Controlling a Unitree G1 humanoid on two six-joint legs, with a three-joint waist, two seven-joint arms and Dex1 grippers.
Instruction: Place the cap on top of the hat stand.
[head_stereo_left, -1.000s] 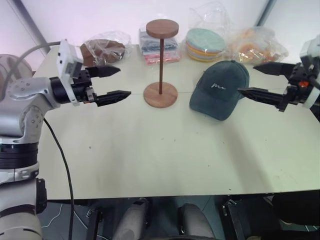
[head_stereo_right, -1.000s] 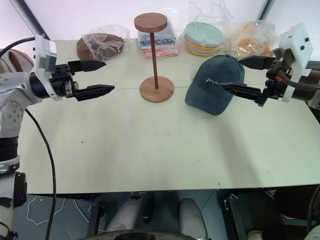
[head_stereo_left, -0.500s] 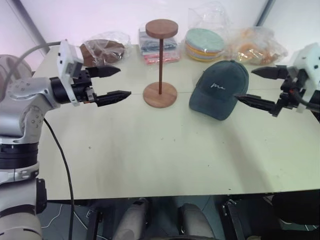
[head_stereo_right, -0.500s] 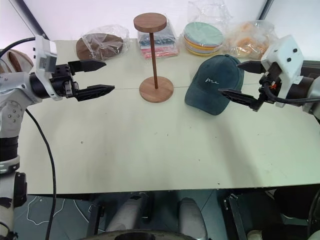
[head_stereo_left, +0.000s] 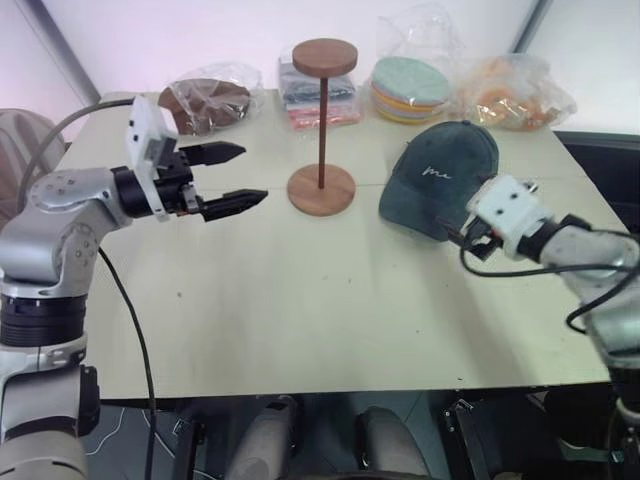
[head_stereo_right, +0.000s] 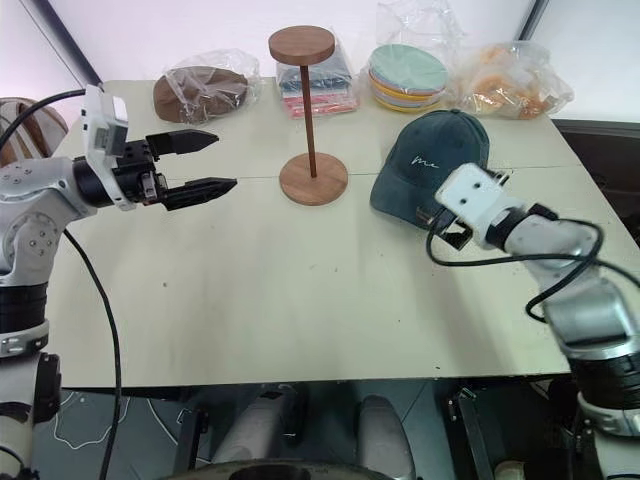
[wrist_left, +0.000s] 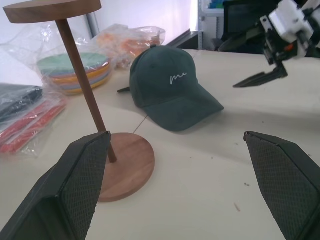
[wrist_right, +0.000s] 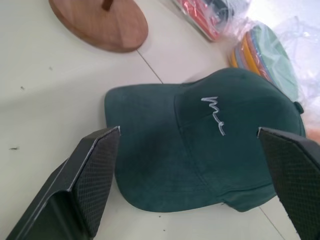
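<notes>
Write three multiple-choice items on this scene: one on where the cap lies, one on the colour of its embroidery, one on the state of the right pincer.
1. Where is the cap?
A. On top of the hat stand
B. On the table, beside the hat stand
C. Inside a plastic bag

2. What colour is the cap's script embroidery?
A. White
B. Red
C. Yellow

3. How is the right pincer?
A. Shut on the cap
B. Shut, holding nothing
C. Open, at the cap's brim

Key: B, the cap rests on the table next to the hat stand. A, white script shows on its front. C, the right wrist view shows its fingers spread either side of the brim.
</notes>
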